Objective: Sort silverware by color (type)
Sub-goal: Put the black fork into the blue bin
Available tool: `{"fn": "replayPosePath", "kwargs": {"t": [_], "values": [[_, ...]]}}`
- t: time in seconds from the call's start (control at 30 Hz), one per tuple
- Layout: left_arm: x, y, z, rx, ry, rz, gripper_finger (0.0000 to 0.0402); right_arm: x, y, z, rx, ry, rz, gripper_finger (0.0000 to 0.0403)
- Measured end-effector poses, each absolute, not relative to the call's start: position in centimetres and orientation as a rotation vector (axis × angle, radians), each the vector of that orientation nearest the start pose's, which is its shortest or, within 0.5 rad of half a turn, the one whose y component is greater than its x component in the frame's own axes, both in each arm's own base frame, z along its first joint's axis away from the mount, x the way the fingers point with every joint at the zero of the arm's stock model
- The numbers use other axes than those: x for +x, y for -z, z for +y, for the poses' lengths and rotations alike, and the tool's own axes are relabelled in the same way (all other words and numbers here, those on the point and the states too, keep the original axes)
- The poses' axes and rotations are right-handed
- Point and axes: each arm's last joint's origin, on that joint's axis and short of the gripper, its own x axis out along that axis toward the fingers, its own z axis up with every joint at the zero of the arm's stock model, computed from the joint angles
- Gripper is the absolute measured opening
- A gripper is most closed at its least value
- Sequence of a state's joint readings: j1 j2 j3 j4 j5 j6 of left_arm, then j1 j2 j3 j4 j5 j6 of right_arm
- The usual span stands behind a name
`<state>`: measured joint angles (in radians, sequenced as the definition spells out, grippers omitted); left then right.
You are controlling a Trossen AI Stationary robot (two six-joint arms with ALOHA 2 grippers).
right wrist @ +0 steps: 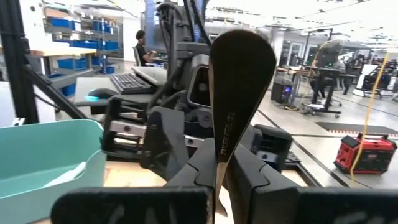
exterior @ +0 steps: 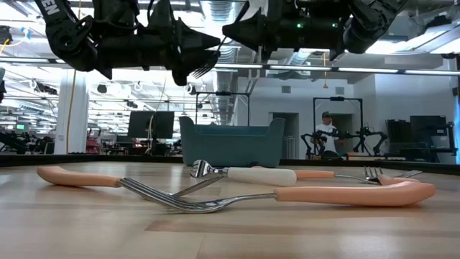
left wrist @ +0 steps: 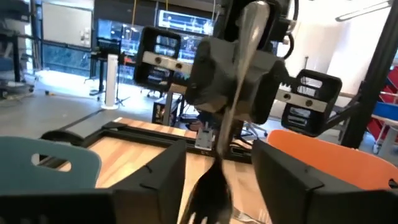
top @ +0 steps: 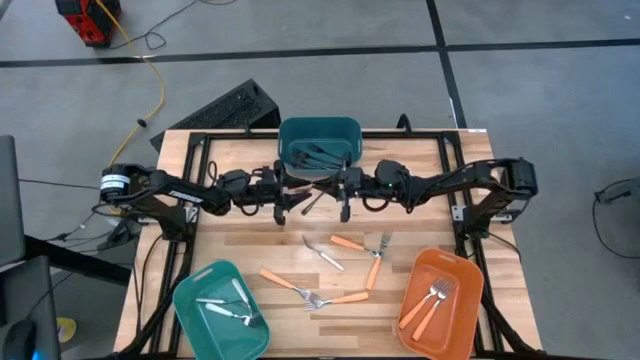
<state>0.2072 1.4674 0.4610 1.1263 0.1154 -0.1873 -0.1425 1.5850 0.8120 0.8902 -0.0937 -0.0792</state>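
Here the right fingers (right wrist: 219, 186) pinch a glossy dark fork's (right wrist: 239, 87) rounded handle, the left fingers (left wrist: 214, 180) spread around its tines

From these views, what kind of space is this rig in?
Likely a robotics lab or open workshop. The wooden table stands on a bare concrete floor, other arm rigs and a person at one show behind it, and shelves of blue bins line a wall.

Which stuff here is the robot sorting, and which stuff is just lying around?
Sorting:
black fork, held by right gripper, left gripper open beside it
orange forks on table
white fork

Lying around:
keyboard
red box on floor
yellow cable
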Motion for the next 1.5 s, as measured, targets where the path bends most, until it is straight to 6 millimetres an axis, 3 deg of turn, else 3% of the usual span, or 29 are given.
{"fn": "replayPosePath", "kwargs": {"t": [0.47, 0.77, 1.0, 1.1, 1.33, 1.5], "values": [[23.3, -23.2, 5.3, -0.102, -0.200, -0.010, 0.0226, 32.7, -26.0, -5.8, -0.090, 0.122, -0.128, 0.0036], [20.4, -25.3, 5.0, -0.090, -0.321, -0.003, 0.0237, 32.2, -25.4, -8.0, -0.092, 0.463, -0.050, 0.0036], [18.1, -26.7, 4.8, -0.089, -0.451, -0.028, 0.0237, 31.9, -24.7, -9.3, -0.146, 0.600, 0.034, 0.0036], [17.4, -26.9, 4.8, -0.088, -0.480, -0.017, 0.0237, 32.5, -24.4, -9.6, -0.187, 0.621, 0.103, 0.0036], [16.7, -26.8, 4.7, -0.089, -0.505, 0.012, 0.0237, 36.8, -26.1, -11.0, -0.334, 0.693, 0.397, 0.0036], [16.3, -26.5, 4.6, -0.086, -0.511, 0.054, 0.0237, 39.1, -26.5, -12.2, -0.345, 0.711, 0.548, 0.0036]]}}
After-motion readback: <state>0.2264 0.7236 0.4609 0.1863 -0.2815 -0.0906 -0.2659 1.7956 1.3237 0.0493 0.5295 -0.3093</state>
